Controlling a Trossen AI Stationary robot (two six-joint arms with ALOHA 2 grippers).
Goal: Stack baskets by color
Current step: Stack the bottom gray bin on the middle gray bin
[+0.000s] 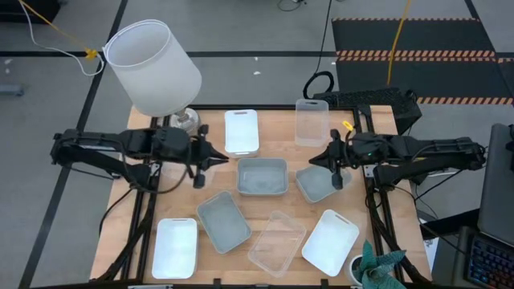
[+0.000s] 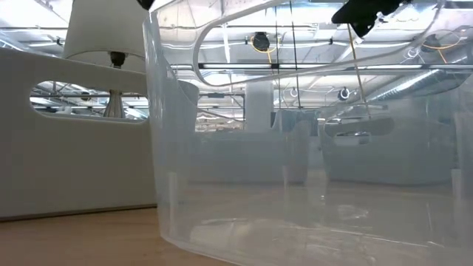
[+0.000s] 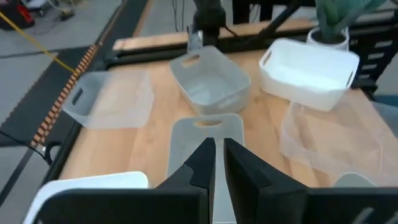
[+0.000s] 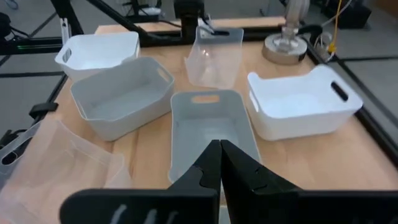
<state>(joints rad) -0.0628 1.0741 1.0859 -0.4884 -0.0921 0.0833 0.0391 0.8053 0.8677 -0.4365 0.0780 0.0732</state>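
Baskets lie spread over the wooden table. White baskets sit at the far middle (image 1: 241, 131), near left (image 1: 175, 247) and near right (image 1: 330, 241). Grey-blue baskets rest at the centre (image 1: 262, 177), to its right (image 1: 317, 183) and nearer (image 1: 224, 221). Clear baskets stand at the far right (image 1: 312, 122) and near middle (image 1: 277, 242); another clear basket (image 4: 214, 56) stands below my left arm. My left gripper (image 1: 223, 159) (image 3: 219, 152) hovers left of the centre basket, a narrow gap between its fingers. My right gripper (image 1: 315, 159) (image 4: 219, 146) hovers above the right grey-blue basket, shut, holding nothing.
A big white lampshade (image 1: 152, 68) on its lamp base (image 1: 183, 119) stands at the table's far left corner. A potted plant (image 1: 377, 265) stands at the near right corner. Bare wood shows between the baskets at the table's middle (image 1: 265, 207).
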